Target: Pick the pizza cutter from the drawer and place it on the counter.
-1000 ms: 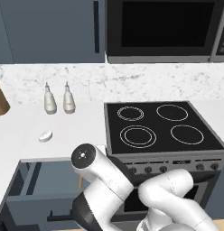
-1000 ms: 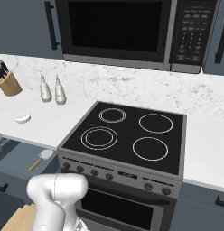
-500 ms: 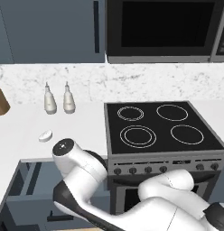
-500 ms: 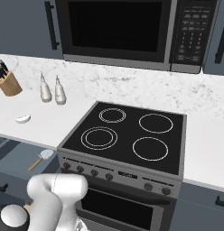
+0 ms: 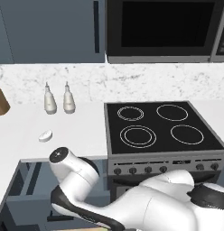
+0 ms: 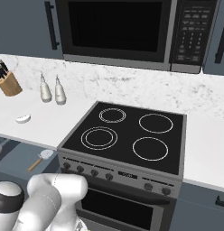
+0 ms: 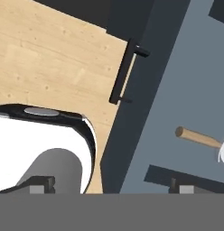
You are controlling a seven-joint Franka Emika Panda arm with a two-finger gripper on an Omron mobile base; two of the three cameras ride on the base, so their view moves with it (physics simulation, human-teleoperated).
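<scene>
The pizza cutter (image 6: 40,159) lies in the open drawer (image 6: 14,153), tan handle toward the front and silvery wheel toward the back. In the hand view, the pizza cutter (image 7: 199,137) sits at the right edge on the blue floor of the drawer (image 7: 177,81), its wheel cut off by the frame. My gripper (image 7: 111,185) is open and holds nothing. It hangs over the drawer's front panel, well left of the cutter. The white counter (image 5: 23,131) runs above the drawer (image 5: 23,198), left of the stove.
A black bar handle (image 7: 127,72) sticks out from the drawer front over the wooden floor (image 7: 50,58). On the counter (image 6: 46,122) stand two white bottles (image 5: 58,98), a small white lump (image 5: 45,135) and a knife block (image 6: 8,82). The black stove (image 5: 161,126) is to the right.
My arm has folded down and swung left over the open drawer, mostly in the first half second. The pizza cutter lies where it was.
</scene>
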